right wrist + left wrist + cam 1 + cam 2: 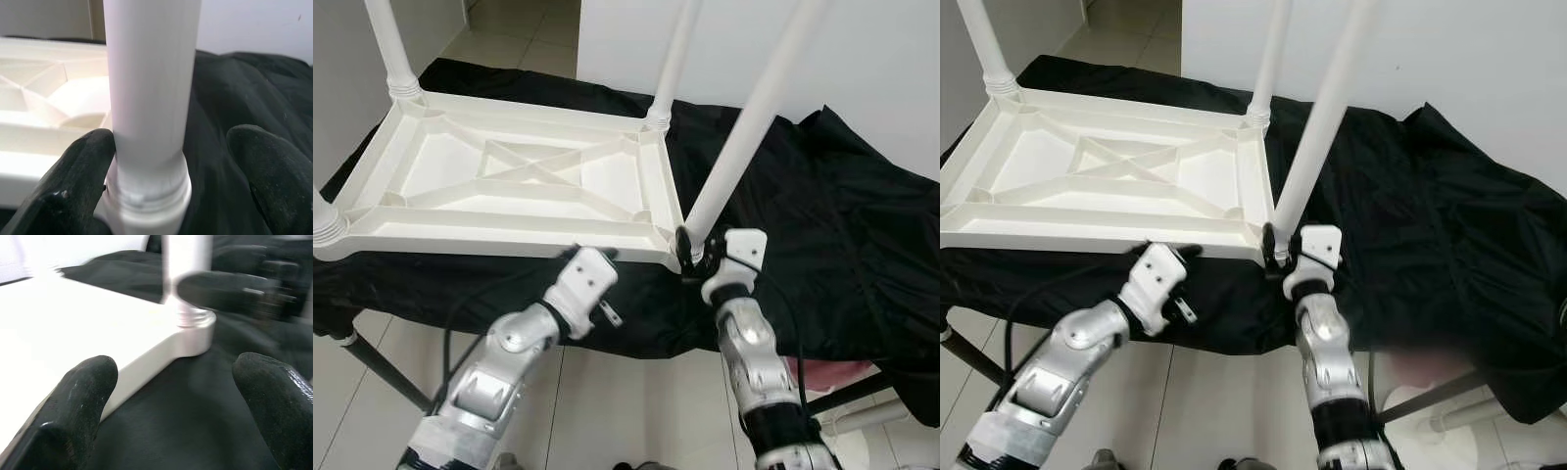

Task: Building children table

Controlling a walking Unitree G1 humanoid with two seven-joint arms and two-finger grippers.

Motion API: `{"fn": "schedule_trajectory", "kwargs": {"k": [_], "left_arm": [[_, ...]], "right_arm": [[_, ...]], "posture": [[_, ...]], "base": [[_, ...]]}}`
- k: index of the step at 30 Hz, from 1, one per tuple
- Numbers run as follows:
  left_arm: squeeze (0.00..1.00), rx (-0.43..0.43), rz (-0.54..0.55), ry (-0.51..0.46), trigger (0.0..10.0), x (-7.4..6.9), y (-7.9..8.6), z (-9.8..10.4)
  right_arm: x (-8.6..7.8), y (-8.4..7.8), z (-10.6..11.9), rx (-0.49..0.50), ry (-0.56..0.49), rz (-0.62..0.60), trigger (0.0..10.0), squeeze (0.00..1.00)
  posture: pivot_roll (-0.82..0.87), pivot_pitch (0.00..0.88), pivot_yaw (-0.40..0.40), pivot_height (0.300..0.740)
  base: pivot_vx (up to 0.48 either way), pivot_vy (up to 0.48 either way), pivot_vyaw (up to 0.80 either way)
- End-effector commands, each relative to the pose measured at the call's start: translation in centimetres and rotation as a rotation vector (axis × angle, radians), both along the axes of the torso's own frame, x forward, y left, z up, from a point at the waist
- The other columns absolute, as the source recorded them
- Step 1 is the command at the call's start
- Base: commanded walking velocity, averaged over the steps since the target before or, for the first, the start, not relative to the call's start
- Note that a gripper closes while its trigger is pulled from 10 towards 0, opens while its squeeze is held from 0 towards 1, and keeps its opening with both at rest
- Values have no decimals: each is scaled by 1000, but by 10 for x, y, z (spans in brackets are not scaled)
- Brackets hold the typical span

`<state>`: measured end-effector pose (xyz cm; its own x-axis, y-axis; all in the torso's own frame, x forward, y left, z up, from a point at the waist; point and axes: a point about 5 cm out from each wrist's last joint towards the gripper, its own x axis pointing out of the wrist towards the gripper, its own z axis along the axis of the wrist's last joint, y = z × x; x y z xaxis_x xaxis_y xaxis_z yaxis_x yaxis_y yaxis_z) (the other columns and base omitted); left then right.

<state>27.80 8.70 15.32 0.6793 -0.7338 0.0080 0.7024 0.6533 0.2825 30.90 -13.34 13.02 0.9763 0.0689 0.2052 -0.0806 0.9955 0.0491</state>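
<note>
On bench (862,225): upturned table (509,186), light, stiff, smooth plastic. Right tool (697,253) open around corner leg (744,137), low. Left tool (592,253) open, empty, at rim.

My head views are evenly and brightly lit, sharp across most of the frame, with the white tabletop (509,186) close to blown out against the black cloth (822,225), which swallows detail in its folds. Shadows are soft. A blurred pinkish patch sits low on the right. My left wrist view is smeared by motion blur, but its fingers (78,406) are in focus. My right wrist view is clearer, though the near leg (149,88) glares white.
</note>
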Motion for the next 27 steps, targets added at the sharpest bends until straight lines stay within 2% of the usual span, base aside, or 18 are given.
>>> {"fn": "schedule_trajectory", "kwargs": {"k": [1,3,5,9,13,16,18,21,27], "left_arm": [[0,3,12,-14,10000,1,-2,0],[0,7,24,-23,10000,4,1,1],[0,24,87,-51,10000,14,14,3],[0,37,125,-67,10000,19,24,5],[0,65,211,-94,10000,32,48,11],[0,66,218,-97,10000,33,51,12],[0,82,252,-115,10000,39,59,15],[0,89,269,-124,10000,41,63,17],[0,116,286,-151,10000,45,71,20]], "right_arm": [[-4,-5,1,6,-16,-5,10000,0],[-8,-4,-2,-1,-15,5,10000,0],[-21,-2,-10,-14,-8,46,10000,0],[-29,0,-14,-30,-7,82,10000,0],[-36,8,-16,-25,-17,164,10000,0],[-37,9,-16,-28,-18,173,10000,0],[-37,19,-16,-24,-17,242,10000,0],[-36,24,-15,-18,-16,269,10000,0],[-27,37,-12,-13,-19,324,10000,0]], "posture": [[73,73,-149,740],[69,72,-145,740],[61,71,-136,740],[58,72,-131,740],[61,72,-127,740],[61,72,-127,740],[66,74,-126,740],[70,77,-126,740],[83,87,-130,740]], "base": [[0,0,0],[0,0,0],[0,0,0],[0,0,0],[0,0,0],[0,0,0],[0,0,0],[0,0,0],[0,0,0]]}}
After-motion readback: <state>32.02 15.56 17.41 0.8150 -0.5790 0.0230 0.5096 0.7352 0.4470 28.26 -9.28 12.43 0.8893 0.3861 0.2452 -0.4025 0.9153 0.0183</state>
